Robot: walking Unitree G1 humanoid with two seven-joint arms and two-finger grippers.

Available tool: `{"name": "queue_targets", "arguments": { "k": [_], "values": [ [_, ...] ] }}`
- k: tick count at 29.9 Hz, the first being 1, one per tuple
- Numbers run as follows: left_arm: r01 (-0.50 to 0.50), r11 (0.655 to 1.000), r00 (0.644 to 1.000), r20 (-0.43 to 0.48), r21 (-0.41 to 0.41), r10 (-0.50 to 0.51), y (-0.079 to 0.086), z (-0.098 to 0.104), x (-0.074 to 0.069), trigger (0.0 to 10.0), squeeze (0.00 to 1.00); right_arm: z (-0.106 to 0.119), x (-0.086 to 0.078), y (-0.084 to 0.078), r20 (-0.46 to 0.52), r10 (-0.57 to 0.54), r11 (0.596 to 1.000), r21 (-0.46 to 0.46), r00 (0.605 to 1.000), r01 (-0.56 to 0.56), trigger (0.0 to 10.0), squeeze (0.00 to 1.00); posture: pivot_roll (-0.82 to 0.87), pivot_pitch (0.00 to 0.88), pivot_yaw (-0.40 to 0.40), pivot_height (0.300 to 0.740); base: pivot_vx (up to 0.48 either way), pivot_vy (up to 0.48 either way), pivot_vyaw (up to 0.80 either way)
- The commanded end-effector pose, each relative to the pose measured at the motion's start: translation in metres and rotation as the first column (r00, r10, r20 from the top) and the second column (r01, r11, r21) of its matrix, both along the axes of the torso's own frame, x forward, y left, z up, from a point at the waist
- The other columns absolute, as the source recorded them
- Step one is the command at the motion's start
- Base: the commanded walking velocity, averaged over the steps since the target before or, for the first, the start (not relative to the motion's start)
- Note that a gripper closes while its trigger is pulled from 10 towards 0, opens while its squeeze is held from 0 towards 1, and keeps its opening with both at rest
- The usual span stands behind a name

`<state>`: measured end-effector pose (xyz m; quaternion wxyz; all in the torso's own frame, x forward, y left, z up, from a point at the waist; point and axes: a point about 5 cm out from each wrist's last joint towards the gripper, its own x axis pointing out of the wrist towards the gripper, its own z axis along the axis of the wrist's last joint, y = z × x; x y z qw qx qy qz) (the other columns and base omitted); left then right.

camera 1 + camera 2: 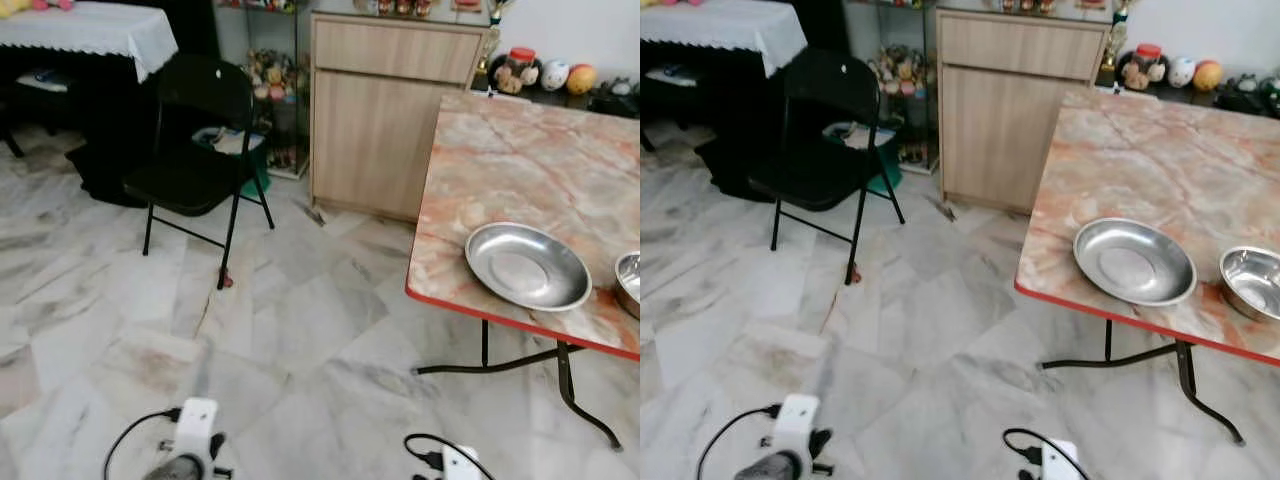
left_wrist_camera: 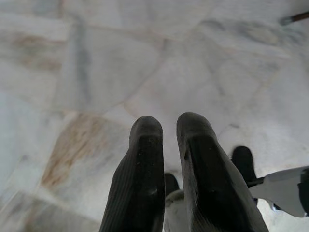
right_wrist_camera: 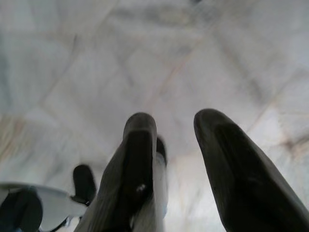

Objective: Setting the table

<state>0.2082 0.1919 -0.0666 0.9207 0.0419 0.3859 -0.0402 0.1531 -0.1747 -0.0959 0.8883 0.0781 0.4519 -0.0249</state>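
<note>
— Ahead and to the right of both hanging grippers, what's there?
— 1 marble table (image 1: 520,160), red-edged; a steel plate (image 1: 527,265) by its near edge, a steel bowl (image 1: 1254,281) beside it.
— Room?
— Open floor (image 1: 300,340) leftward to the black chair (image 1: 195,150).
— Grippers?
— Left gripper (image 2: 166,140) nearly closed, right gripper (image 3: 176,130) parted, both empty.

We see a marble floor (image 1: 300,330), grey-white with brown stains. A black folding chair (image 1: 195,150) stands at left, behind it a dark table with a white cloth (image 1: 95,28). A wooden cabinet (image 1: 385,110) sits against the white wall (image 1: 570,30), a shelf of toys (image 1: 268,80) just beside it. At right we see a marble-pattern table (image 1: 530,180), red-edged, on black folding legs (image 1: 560,375).
</note>
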Motion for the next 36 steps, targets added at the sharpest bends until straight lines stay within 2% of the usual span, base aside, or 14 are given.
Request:
{"name": "queue_targets", "arguments": {
  "k": [1,14,24,36],
  "values": [
    [0.003,1.0,1.0,-0.013,0.017,-0.003,0.0048,-0.0014,-0.0035,10.0,0.0,-0.0017,-0.003,0.0054,-0.011,0.004,1.0,0.012,1.0,-0.004,10.0,0.0,0.08,0.0,-0.029,0.74,0.0,0.0,-0.68],
    [0.002,1.0,1.0,-0.012,0.014,-0.002,0.0042,-0.0015,-0.0036,10.0,0.0,-0.0015,-0.0028,0.0044,-0.012,0.019,1.0,0.002,1.0,-0.019,10.0,0.0,0.08,0.0,-0.03,0.74,0.0,0.0,-0.64],
    [-0.006,1.0,1.0,-0.009,0.021,0.007,0.0065,-0.0012,-0.0037,10.0,0.0,-0.0029,-0.0062,0.0016,-0.029,0.011,1.0,-0.009,1.0,-0.011,10.0,0.0,0.08,0.0,-0.032,0.74,0.0,0.0,0.0],
    [-0.018,1.0,1.0,-0.01,0.002,0.018,0.0067,-0.0011,-0.0037,10.0,0.0,-0.0029,-0.0064,0.0017,-0.027,0.011,1.0,-0.006,1.0,-0.012,10.0,0.0,0.08,0.0,-0.033,0.74,0.0,-0.253,0.0]
  ]
}}
